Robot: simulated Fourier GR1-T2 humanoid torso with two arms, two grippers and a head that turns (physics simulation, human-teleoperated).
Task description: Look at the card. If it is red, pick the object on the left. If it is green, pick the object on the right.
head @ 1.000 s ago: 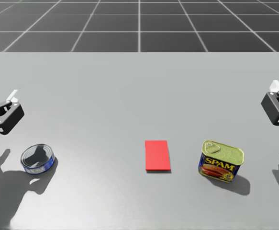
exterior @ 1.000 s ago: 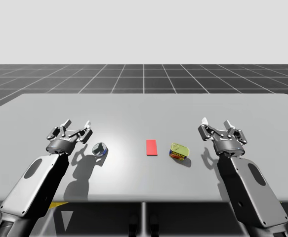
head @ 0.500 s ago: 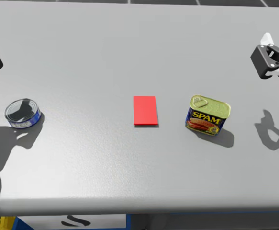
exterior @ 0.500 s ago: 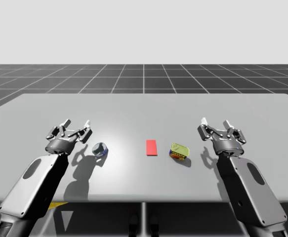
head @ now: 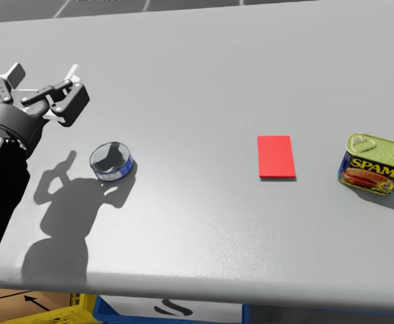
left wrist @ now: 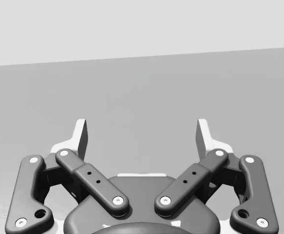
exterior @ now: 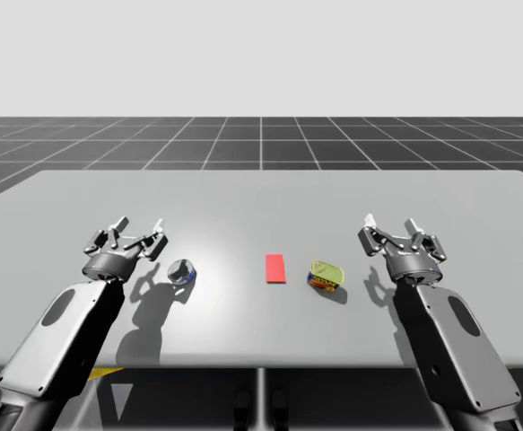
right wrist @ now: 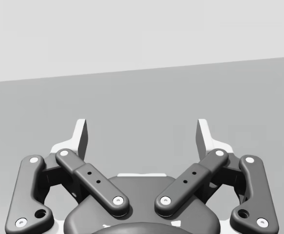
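A red card [exterior: 274, 268] [head: 276, 156] lies flat at the middle of the grey table [exterior: 261, 193]. Left of it stands a low round blue can [exterior: 182, 271] [head: 111, 161]. Right of it stands a yellow-topped rectangular can [exterior: 326, 275] [head: 376, 162]. My left gripper [exterior: 138, 227] [head: 42, 74] [left wrist: 142, 134] hovers open just left of and behind the round can, with nothing between its fingers. My right gripper [exterior: 390, 224] [right wrist: 142, 134] hovers open to the right of the rectangular can, apart from it, holding nothing.
The table's front edge [head: 183, 287] runs close below the objects in the head view, with a yellow and blue crate [head: 102, 312] under it. Bare tabletop stretches behind the card and cans.
My head has turned left and down, so the head view now takes in my left gripper and the round can. Both arms and all objects stay where they were.
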